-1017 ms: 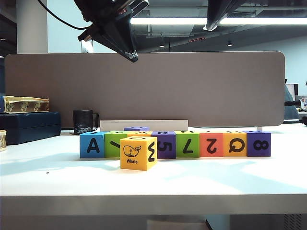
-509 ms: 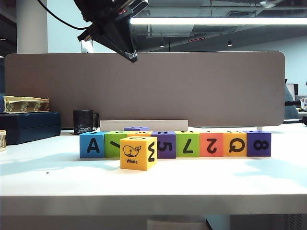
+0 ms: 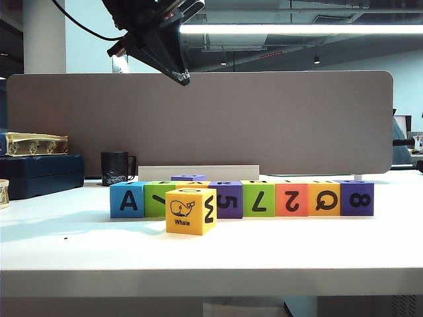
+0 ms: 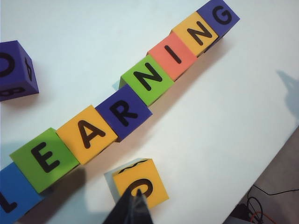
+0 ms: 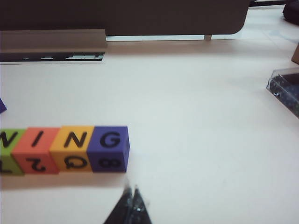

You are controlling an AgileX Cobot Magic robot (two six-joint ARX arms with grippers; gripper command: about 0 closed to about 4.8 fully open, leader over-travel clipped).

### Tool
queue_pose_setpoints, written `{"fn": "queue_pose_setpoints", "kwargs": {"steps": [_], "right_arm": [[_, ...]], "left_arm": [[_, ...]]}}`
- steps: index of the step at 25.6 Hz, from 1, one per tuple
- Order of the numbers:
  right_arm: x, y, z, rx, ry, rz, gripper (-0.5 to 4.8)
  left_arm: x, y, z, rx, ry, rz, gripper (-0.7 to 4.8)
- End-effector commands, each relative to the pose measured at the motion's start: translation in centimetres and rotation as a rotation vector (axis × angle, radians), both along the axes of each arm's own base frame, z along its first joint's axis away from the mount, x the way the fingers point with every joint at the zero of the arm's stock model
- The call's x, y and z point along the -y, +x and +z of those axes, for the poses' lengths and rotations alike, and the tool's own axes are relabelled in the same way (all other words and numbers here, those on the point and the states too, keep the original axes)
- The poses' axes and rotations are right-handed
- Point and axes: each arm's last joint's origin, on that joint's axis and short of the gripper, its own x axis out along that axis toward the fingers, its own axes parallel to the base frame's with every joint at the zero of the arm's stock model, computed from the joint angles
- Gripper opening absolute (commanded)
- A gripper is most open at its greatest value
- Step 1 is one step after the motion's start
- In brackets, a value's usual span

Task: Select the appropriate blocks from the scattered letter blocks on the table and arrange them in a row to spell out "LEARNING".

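Eight letter blocks [image 4: 124,112] sit edge to edge in one straight row on the white worktop [image 3: 211,254], their tops reading LEARNING, so the spelling looks complete. The left pincer [image 3: 178,74] hangs high above the row's blue end, fingers together and empty; the right pincer [image 5: 132,198] is moving well clear of the purple G block [image 5: 109,148], also closed on nothing. What remains is probably a clean retreat: both arms should lift straight up and away from the row without brushing it. The yellow whale block [image 3: 190,210] stands just in front of the row, and a spare purple block [image 4: 16,70] lies behind it. A dark mug [image 3: 115,168] stands well behind the row.
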Motion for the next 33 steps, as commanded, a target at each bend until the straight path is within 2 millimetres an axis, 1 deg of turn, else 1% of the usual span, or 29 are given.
{"fn": "queue_pose_setpoints", "kwargs": {"steps": [1, 4, 5, 9, 13, 20, 33], "right_arm": [[0.3, -1.1, -2.1, 0.075, 0.016, -0.013, -0.01], [0.7, -2.4, -4.6, 0.167, 0.029, -0.036, -0.01], [0.9, -2.6, -5.1, 0.192, 0.032, -0.045, -0.01], [1.2, -2.9, -5.8, 0.217, 0.037, -0.07, -0.01], [1.4, -3.1, -6.3, 0.177, 0.033, -0.085, -0.01], [1.4, -3.9, -7.9, 0.022, 0.012, -0.088, -0.01], [1.4, -3.9, -7.8, 0.039, 0.007, -0.079, -0.01]], "left_arm": [[0.0, 0.0, 0.3, 0.014, -0.009, -0.005, -0.06], [0.0, 0.0, 0.3, 0.014, -0.009, -0.005, -0.06], [0.0, 0.0, 0.3, 0.015, -0.009, -0.005, -0.06], [0.0, 0.0, 0.3, 0.015, -0.009, -0.005, -0.06], [0.0, 0.0, 0.3, 0.015, -0.009, -0.005, -0.06], [0.0, 0.0, 0.3, 0.015, -0.009, -0.005, -0.06], [0.0, 0.0, 0.4, 0.022, -0.012, -0.005, -0.06]]}}
